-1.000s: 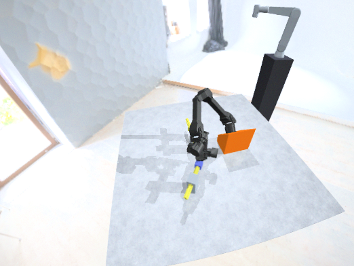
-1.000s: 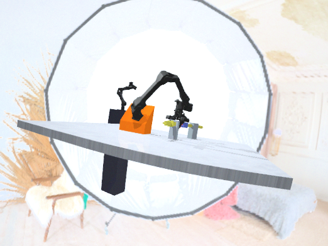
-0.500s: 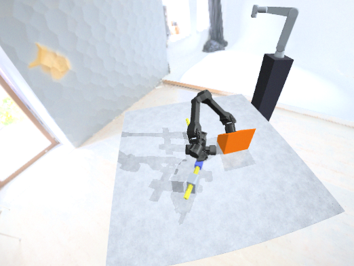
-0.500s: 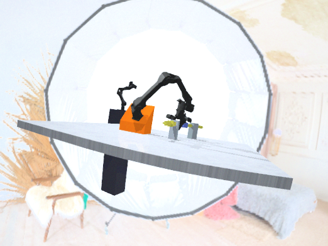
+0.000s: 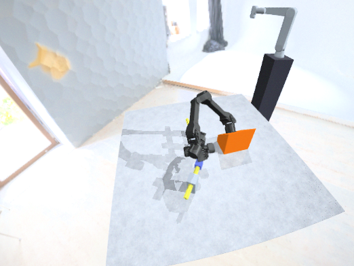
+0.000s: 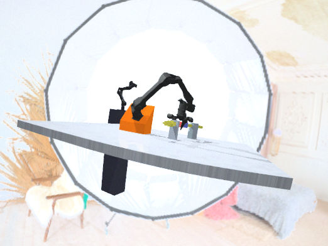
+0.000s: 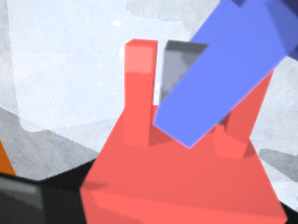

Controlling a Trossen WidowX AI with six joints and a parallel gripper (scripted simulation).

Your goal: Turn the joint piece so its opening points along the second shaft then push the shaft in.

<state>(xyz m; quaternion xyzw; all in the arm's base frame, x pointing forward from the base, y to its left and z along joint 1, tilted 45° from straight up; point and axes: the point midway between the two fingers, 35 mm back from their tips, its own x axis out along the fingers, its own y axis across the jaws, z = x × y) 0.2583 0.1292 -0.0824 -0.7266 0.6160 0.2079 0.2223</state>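
Observation:
The red joint piece (image 7: 185, 175) (image 6: 180, 123) fills the lower wrist view, its two prongs around a grey cross piece (image 7: 176, 65). The blue fork (image 7: 225, 75) (image 5: 199, 165) (image 6: 185, 125) runs at a slant to it, toward the upper right. My gripper (image 7: 170, 155) is shut on the joint piece. The first yellow shaft (image 5: 188, 192) (image 6: 200, 127) passes through its grey block (image 5: 193, 178) (image 6: 193, 132). The second yellow shaft (image 5: 187, 121) (image 6: 168, 123) sits in the other grey block (image 6: 173, 132). Its near end and the joint's opening are hidden.
The arm's orange base block (image 5: 236, 141) (image 6: 136, 125) stands on the grey table (image 5: 237, 210) (image 6: 94, 135) beside the blocks. A dark pillar (image 5: 272, 85) (image 6: 114, 172) with another arm stands behind the table.

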